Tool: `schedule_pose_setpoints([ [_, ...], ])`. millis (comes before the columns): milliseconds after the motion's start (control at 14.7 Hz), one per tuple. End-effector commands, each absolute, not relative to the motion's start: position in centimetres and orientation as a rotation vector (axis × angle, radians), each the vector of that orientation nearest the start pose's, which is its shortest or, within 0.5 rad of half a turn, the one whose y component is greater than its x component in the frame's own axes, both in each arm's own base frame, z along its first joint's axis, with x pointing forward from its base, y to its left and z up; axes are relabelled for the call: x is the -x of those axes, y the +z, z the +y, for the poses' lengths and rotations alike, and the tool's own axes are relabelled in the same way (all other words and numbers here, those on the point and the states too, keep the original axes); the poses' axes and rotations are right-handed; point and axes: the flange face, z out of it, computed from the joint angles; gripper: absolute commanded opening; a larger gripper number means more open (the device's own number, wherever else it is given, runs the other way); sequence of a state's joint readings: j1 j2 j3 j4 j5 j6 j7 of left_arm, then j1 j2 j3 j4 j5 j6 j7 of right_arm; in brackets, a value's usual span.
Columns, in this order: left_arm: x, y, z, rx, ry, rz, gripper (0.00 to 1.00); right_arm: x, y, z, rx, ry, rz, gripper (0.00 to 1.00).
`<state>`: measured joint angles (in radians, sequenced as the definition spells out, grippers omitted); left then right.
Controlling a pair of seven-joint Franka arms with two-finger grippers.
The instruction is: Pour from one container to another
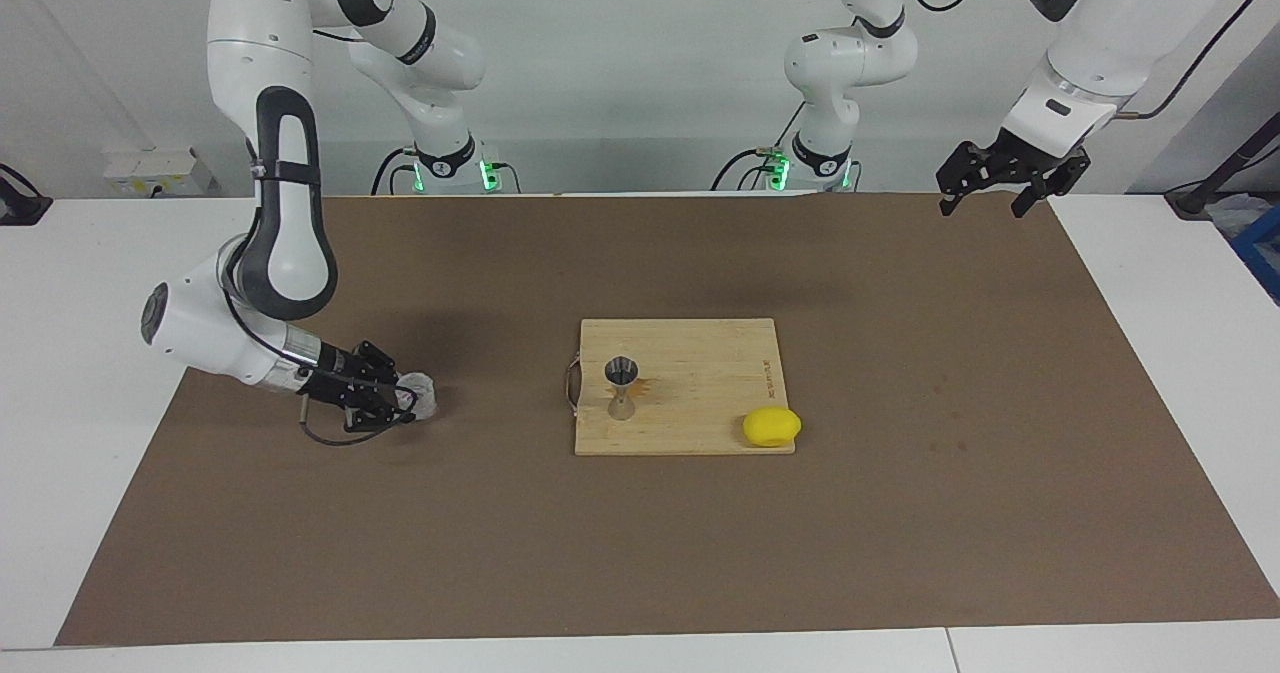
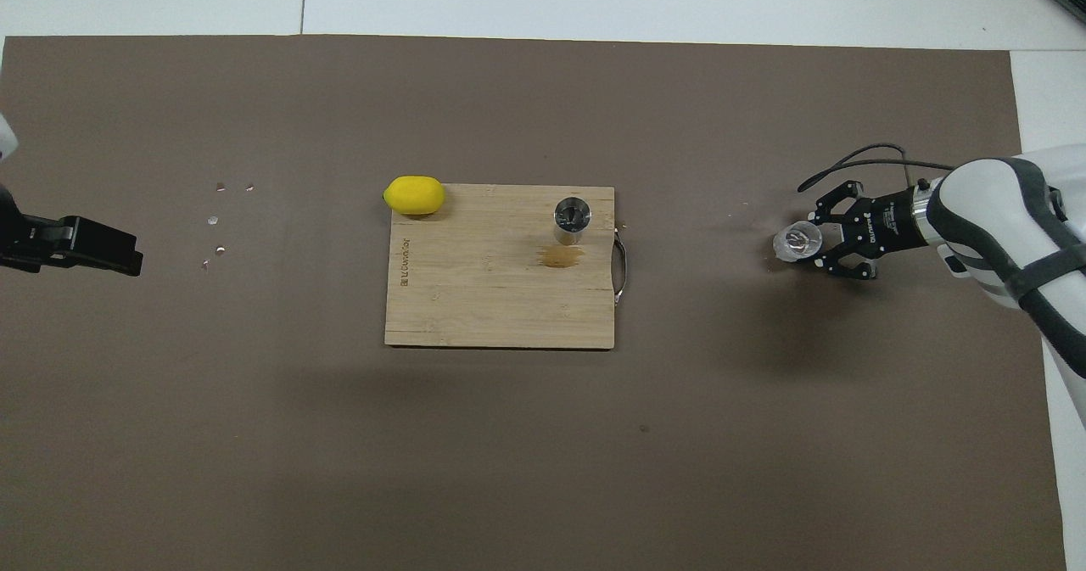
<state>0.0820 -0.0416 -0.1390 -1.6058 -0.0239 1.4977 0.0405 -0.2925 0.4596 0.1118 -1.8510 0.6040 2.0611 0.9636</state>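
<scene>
Glass cup sits clamped in my right gripper; left gripper waits open. Spill risk: jigger is narrow and could topple.

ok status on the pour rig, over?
Right gripper shut on small clear glass cup, low over the brown mat. Left gripper open, waiting raised. Shiny steel hourglass jigger upright on wooden board; yellow lemon at its corner, not in the way.

Glass cup, clear, short, upright on mat twd right arm's end. Steel jigger, hourglass, upright on cutting board.
</scene>
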Motion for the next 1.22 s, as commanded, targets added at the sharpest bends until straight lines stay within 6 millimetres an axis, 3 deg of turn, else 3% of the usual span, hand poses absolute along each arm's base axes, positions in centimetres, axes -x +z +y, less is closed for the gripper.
schedule_pose_setpoints([
  [0, -52.8, 62.4, -3.5, 3.131, 0.097, 0.141, 1.00, -60.2, 27.2, -9.4, 1.924, 0.556, 1.828, 0.97],
  [271, -52.8, 62.4, -3.5, 3.131, 0.097, 0.141, 1.00, -60.2, 29.5, -10.7, 1.974, 0.475, 1.816, 1.00],
  [475, -52.8, 62.4, -3.4, 3.131, 0.097, 0.139, 1.00, -59.9, 33.7, -9.7, 2.309, 0.331, 1.595, 1.00],
  [814, -52.8, 62.4, -3.5, 3.131, 0.097, 0.141, 1.00, -59.5, 39.4, -4.6, 2.677, 0.194, 1.258, 1.00],
  [1018, -52.8, 62.4, -3.4, 3.131, 0.097, 0.139, 1.00, -58.4, 42.0, -0.4, 2.897, 0.192, 0.818, 1.00],
  [1153, -52.9, 62.3, -3.5, 3.131, 0.099, 0.141, 1.00, -58.1, 43.3, 2.3, 2.951, 0.164, 0.582, 1.00],
])
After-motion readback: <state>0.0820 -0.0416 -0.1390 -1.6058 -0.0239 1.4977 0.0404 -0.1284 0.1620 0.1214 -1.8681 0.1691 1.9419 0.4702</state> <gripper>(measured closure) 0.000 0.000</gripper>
